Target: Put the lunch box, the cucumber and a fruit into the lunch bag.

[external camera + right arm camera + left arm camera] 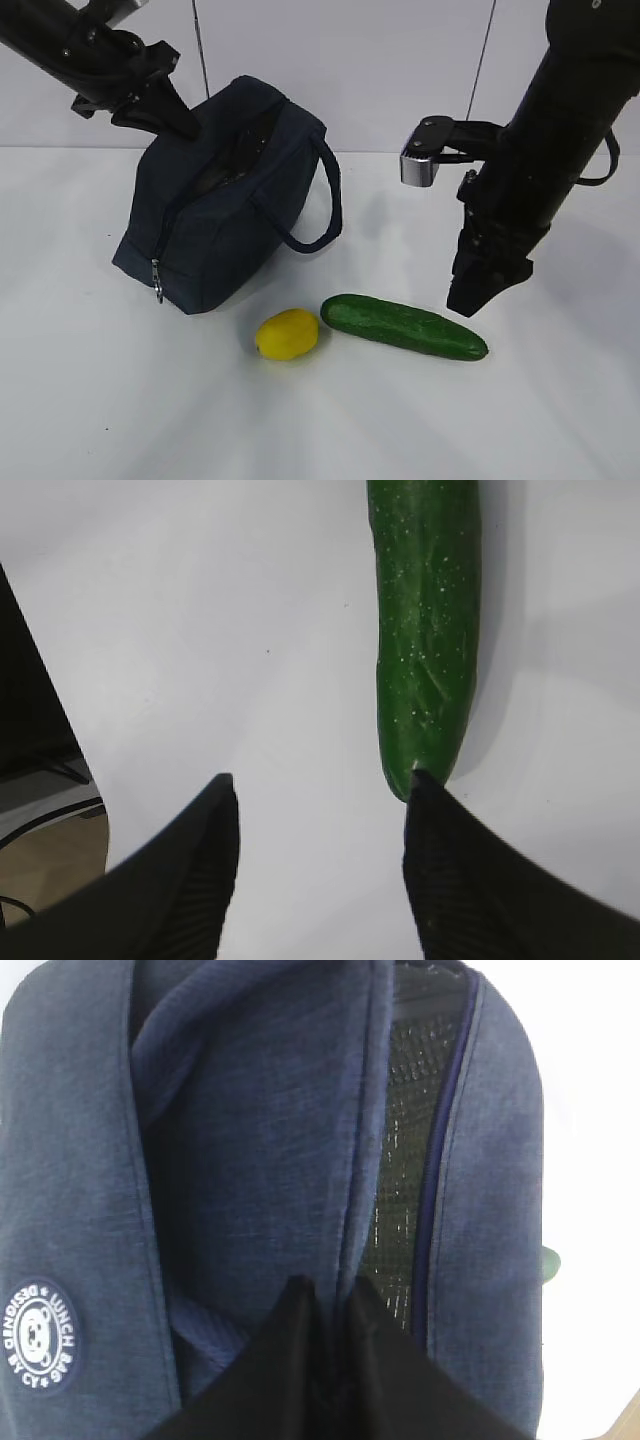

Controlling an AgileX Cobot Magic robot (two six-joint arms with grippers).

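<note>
Fabric at the rim of the lunch bag [225,225] sat pinched in my left gripper [330,1305], holding the zippered top open. My right gripper [320,815] hung with its jaws apart, empty, above the cucumber [403,326] end. The fruit [286,333] lay just beside the cucumber's other end, on the table [120,400].

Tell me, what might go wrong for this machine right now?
1. The right pincer is open, but the cucumber lies in line with one finger rather than in the gap; closing there could push it away.
2. The left pincer pinches the lunch bag beside a narrow opening; the long cucumber could snag.
3. The lemon nearly touches the cucumber and might roll.
</note>
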